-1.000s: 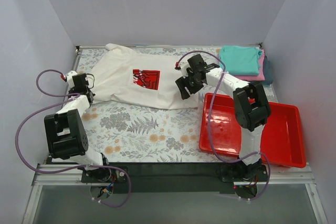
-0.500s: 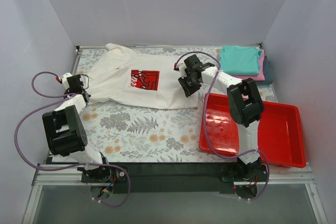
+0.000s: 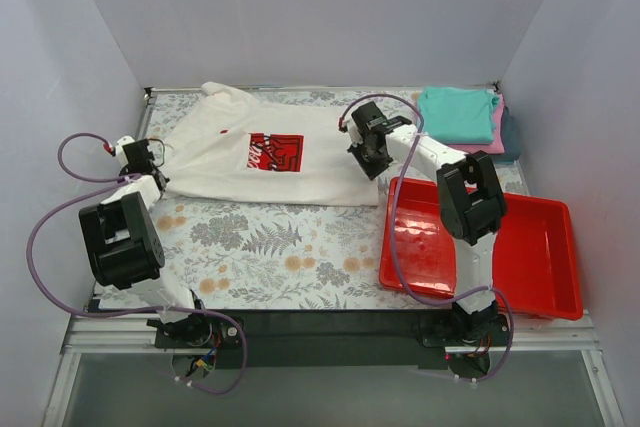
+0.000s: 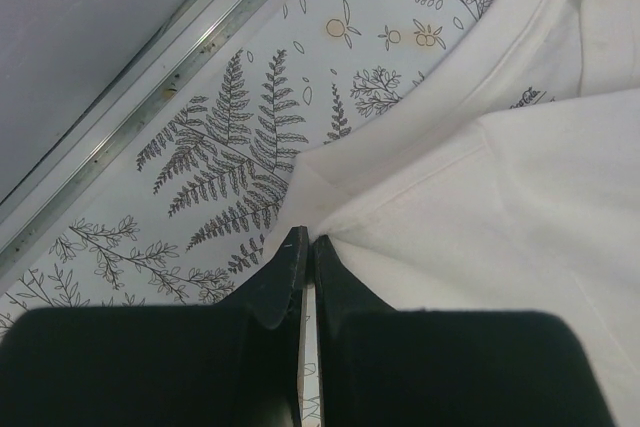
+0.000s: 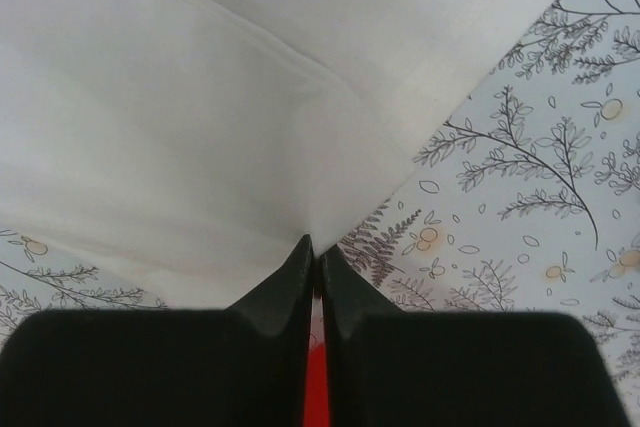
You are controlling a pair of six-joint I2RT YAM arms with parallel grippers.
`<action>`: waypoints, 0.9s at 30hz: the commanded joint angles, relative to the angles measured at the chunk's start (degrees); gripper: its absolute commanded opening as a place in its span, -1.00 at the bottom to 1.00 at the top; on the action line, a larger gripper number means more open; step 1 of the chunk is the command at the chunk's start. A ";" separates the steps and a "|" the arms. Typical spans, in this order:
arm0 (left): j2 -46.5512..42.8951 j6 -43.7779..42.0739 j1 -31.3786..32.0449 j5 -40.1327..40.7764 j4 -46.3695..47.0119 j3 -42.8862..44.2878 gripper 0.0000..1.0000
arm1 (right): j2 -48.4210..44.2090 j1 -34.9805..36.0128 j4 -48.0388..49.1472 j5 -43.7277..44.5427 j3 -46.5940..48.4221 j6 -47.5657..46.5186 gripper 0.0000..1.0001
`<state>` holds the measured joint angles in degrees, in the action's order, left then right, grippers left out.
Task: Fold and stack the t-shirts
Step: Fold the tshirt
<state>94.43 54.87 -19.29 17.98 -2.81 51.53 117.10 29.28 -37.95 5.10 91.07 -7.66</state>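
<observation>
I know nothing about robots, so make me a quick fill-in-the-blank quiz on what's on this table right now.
The white t-shirt has a ___ logo on its chest. The topmost folded tee is ___. The left gripper and the right gripper are both ___ on that t-shirt's edges.
Missing words: red; teal; shut.

Nothing legible anywhere. Only a red rectangular print (image 3: 276, 151) with black line figures on the chest of the white t-shirt (image 3: 320, 175), no letters made out; tiny dark neck print (image 4: 527, 99), too small to read.
</observation>
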 commanded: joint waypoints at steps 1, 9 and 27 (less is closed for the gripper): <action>0.05 -0.91 -0.49 1.01 0.17 1.91 -1.00 | -3.01 0.17 -3.53 5.53 2.10 0.98 -0.97; -1.35 0.15 -0.49 0.48 -1.58 2.35 -0.53 | -4.94 0.08 -6.17 9.12 0.60 1.95 -0.05; -11.56 2.87 16.29 -10.13 6.58 0.15 0.06 | -5.92 2.36 14.12 -17.49 -1.68 3.00 0.04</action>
<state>80.86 56.88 -5.39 12.99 2.48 50.54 110.96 29.98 -31.66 -5.26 90.24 -5.82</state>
